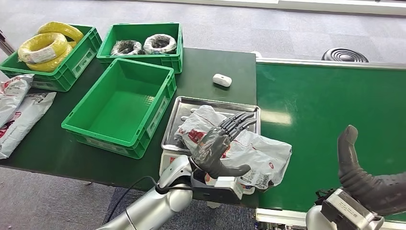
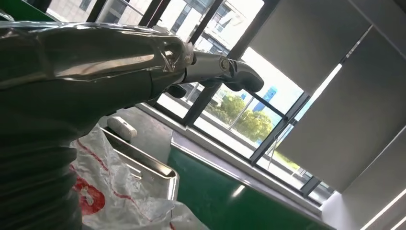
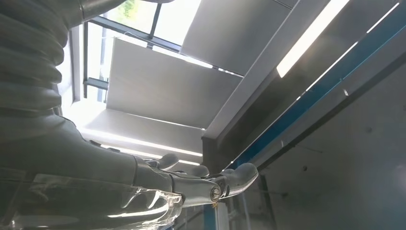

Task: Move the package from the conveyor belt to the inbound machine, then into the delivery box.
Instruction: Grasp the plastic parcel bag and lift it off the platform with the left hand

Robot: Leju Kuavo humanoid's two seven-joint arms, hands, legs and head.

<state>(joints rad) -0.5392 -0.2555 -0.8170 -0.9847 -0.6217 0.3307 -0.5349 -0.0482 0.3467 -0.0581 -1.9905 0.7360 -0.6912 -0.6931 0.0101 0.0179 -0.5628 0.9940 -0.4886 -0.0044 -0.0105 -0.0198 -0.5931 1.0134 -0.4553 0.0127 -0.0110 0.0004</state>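
Left hand (image 1: 221,143) spread over package (image 1: 258,155), hiding part; right hand (image 1: 364,175) empty, fingers cut off

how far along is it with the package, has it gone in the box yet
Done: the package is off the green conveyor belt and lies on the metal tray of the inbound machine, partly hanging over the tray's edge. In hand: the left hand hovers over it with fingers apart; no grip shows. The right hand holds nothing. Left: the green delivery box is empty, so the last move remains.

right robot hand (image 1: 366,179) cut off (lower edge), package (image 1: 253,153) partly hidden
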